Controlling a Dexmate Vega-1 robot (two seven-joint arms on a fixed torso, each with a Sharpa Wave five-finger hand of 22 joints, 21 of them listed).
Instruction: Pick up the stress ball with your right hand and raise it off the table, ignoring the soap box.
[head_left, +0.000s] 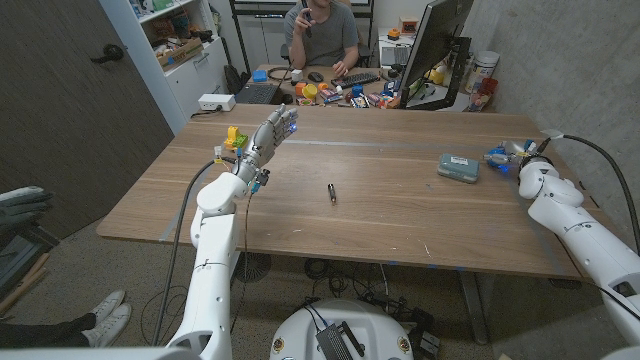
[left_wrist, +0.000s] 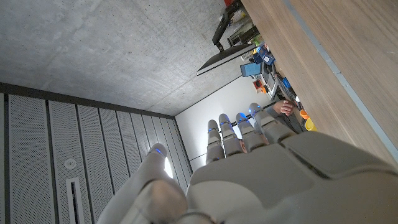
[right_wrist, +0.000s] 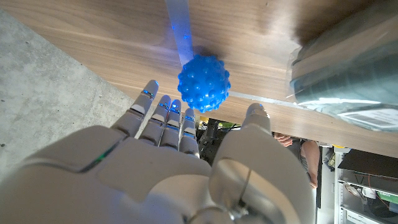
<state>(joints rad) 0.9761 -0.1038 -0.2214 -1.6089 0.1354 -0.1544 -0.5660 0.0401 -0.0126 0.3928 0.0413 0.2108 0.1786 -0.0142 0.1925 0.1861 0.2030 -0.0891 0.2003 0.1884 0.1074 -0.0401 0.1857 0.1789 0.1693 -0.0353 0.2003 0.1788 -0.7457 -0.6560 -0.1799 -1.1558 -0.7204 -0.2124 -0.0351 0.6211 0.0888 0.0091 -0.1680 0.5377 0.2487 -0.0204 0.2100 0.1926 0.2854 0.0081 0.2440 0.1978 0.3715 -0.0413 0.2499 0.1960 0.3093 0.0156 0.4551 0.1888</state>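
At the right edge of the head view, the stress ball (head_left: 497, 156) is seen as a small blue shape on the wooden surface (head_left: 380, 215), just beside the right robot hand (head_left: 522, 158) and right of the teal soap box (head_left: 458, 167). In the right wrist view the ball (right_wrist: 204, 83) is shown spiky and round, resting on the surface just beyond the fingertips (right_wrist: 163, 106), with the thumb (right_wrist: 257, 116) set apart on the other side; the right robot hand (right_wrist: 186, 162) is spread wide and nothing is held. The soap box (right_wrist: 348, 68) lies near the ball in that view. The ball is judged light, soft and springy, its nubs offering good grip, so a squeeze across its middle between thumb and fingers should be enough; a hard squeeze is likely to deform it. The left robot hand (head_left: 272, 132) is held raised over the upper left of the surface, fingers extended together, empty.
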